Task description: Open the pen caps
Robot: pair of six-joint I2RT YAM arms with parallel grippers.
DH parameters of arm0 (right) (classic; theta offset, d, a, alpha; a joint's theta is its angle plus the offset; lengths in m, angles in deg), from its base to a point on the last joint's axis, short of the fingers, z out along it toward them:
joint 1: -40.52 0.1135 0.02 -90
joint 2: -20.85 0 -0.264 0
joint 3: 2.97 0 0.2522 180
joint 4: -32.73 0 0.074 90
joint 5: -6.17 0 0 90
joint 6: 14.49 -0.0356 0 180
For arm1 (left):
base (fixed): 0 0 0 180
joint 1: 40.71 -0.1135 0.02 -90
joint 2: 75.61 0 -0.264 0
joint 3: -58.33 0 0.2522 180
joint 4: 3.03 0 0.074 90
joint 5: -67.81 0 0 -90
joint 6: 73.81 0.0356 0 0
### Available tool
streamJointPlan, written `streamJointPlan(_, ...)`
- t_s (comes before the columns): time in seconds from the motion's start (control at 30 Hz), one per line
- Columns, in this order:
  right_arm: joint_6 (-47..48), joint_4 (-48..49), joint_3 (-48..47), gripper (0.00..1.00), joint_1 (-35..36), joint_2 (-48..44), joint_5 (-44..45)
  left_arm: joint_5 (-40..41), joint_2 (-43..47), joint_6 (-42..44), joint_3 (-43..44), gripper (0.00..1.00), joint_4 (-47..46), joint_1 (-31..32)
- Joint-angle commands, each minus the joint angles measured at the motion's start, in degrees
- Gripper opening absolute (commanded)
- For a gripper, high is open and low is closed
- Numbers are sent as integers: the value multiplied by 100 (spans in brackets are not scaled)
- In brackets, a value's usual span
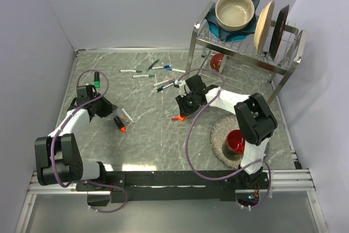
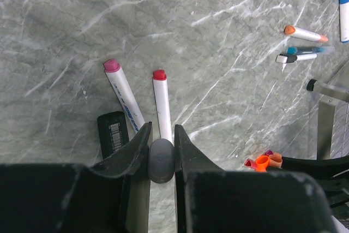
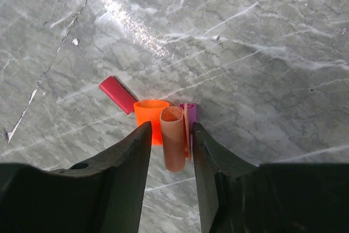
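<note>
Left gripper (image 2: 162, 132) pinches the red pen (image 2: 162, 107) by its grey end. Right gripper (image 3: 172, 127), a bit open and empty, sits around loose caps (image 3: 173, 137) on the table (image 3: 272, 53). A bump could roll them away.

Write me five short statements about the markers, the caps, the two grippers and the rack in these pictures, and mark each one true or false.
1. The left gripper is empty. False: it is shut on the back end of a red-tipped marker.
2. A pink-tipped marker lies beside that one on the table. True.
3. A pale orange cap sits between the fingers of the right gripper. True.
4. The red cap stands upright. False: it lies on its side, next to the bright orange cap.
5. The dish rack is at the left of the table. False: it stands at the far right.
</note>
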Motion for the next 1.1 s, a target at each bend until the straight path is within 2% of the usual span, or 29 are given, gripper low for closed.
streamJointPlan(0.0, 122, -65, -235, 44, -50, 38, -15, 0, -52, 174, 56, 1, -79, -16)
streamJointPlan(0.2, 236, -117, -278, 57, -121, -155, -103, 237, -254, 192, 214, 1, 166, -16)
streamJointPlan(0.33, 324, -170, -296, 60, -156, -252, -182, 281, -404, 227, 284, 4, 219, -25)
streamJointPlan(0.53, 509, -293, -366, 67, -191, -437, -287, 272, -535, 262, 328, 19, 228, -7)
streamJointPlan(0.8, 605, -337, -358, 71, -200, -656, -358, 228, -720, 236, 337, 31, 123, -16)
streamJointPlan(1.0, 658, -346, -349, 72, -235, -832, -507, 430, -571, 218, 416, 47, 254, -16)
streamJointPlan(1.07, 763, -416, -366, 72, -244, -920, -612, 562, -422, 227, 468, 55, 298, -25)
